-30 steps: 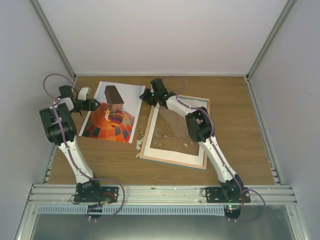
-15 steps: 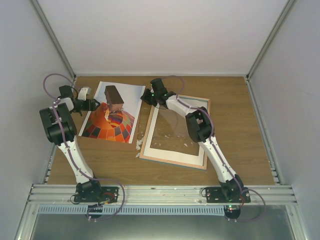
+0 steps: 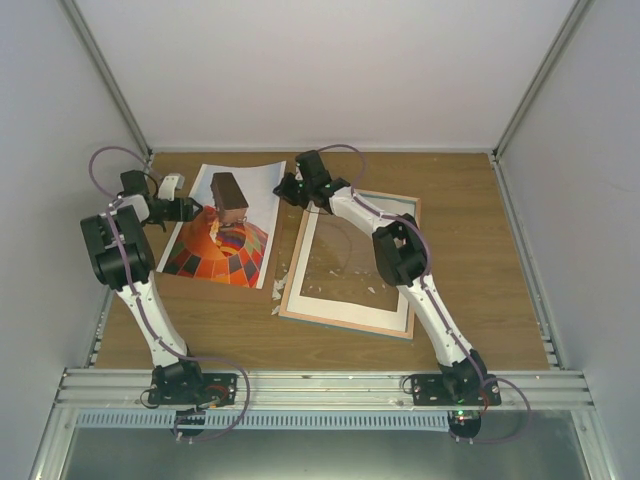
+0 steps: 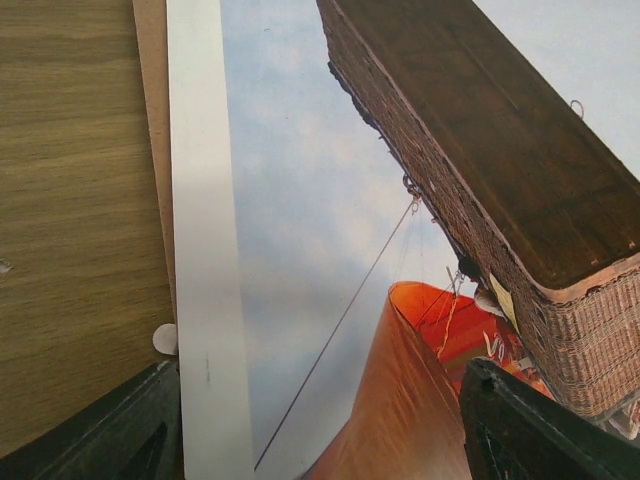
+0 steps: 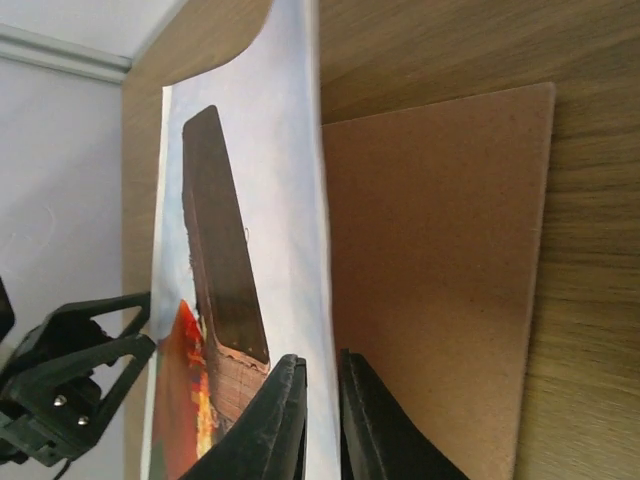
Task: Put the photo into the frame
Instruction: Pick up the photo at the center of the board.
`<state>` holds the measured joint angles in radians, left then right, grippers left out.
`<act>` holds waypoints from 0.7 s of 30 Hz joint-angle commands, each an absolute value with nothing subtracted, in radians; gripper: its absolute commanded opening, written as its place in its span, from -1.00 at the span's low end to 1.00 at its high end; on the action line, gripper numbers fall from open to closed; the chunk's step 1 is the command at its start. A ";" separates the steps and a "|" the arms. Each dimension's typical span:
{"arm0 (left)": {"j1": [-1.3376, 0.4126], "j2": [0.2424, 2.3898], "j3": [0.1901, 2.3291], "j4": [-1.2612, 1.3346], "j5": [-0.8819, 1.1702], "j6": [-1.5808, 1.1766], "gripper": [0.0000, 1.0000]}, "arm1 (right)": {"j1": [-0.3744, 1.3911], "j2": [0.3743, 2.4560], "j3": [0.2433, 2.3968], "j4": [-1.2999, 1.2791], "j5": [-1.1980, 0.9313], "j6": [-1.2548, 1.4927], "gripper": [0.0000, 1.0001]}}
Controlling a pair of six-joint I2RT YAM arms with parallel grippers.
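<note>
**Photo lying outside the frame, one edge pinched and curling up**

The frame [image 3: 346,324] is lying flat on the wooden table [image 3: 470,250], right of centre. Its long axis is running from the near side to the far side, leaning slightly. Inside its rim a pale border [image 3: 343,309] is running round a glossy middle that is showing glints and a wood tone. A few white scraps [image 3: 279,290] are lying just beside the frame's left edge.

The photo [image 3: 225,235] is sitting to the left of the frame, apart from it. It is resting on a brown backing board [image 5: 440,270], which is showing past its far right side in the right wrist view. The print's long axis is also running near to far, with the near end swinging a little to the left. The picture is pointing away from the arms: the dark basket is lying toward the far end and the striped orange-red envelope toward the near end.

The right gripper [image 5: 320,362] is reaching across to the print's far right corner. Its jaws are standing almost together with the white margin of the paper passing between them, so it is pinching the photo. That corner is curling up off the board.

The left gripper [image 3: 193,208] is hanging at the print's left edge with its jaws spread wide, one over the table just outside the margin and one over the balloon. It is gripping nothing.
</note>
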<state>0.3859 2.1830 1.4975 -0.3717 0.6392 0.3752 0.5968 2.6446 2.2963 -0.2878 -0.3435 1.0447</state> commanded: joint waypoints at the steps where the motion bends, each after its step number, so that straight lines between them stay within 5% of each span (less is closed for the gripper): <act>1: 0.366 2.188 1.473 -0.450 0.650 0.372 0.52 | 0.604 2.611 2.304 -0.248 -0.387 1.053 -0.77; 8: 0.366 2.187 1.478 -0.459 0.655 0.376 0.52 | 0.604 2.636 2.269 -0.193 -0.417 1.084 -0.63; 13: 0.370 2.174 1.497 -0.475 0.666 0.377 0.62 | 0.600 2.633 2.244 -0.109 -0.478 1.076 -0.98; 21: 0.399 2.042 1.567 -0.540 0.720 0.354 0.98 | 0.575 2.484 2.223 -0.030 -0.548 0.924 -0.99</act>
